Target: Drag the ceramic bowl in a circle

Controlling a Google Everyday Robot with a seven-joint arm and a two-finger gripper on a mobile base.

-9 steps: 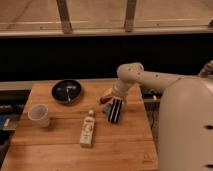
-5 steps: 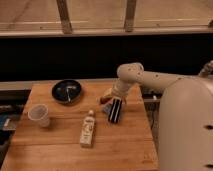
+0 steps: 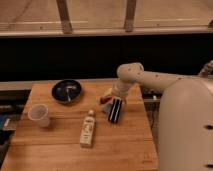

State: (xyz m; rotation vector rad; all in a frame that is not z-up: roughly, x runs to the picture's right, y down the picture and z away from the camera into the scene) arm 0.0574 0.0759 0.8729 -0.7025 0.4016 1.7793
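Observation:
The ceramic bowl is round, shallow and glossy black with pale glints inside. It sits at the back left of the wooden table. My gripper hangs over the right middle of the table, its fingers pointing down well above the tabletop. It is well to the right of the bowl and does not touch it. The pale arm reaches in from the right.
A translucent whitish plastic cup stands at the left. A small pale bottle lies in the middle front. A small red and orange object lies just behind the gripper. The table's right edge is near the robot's white body.

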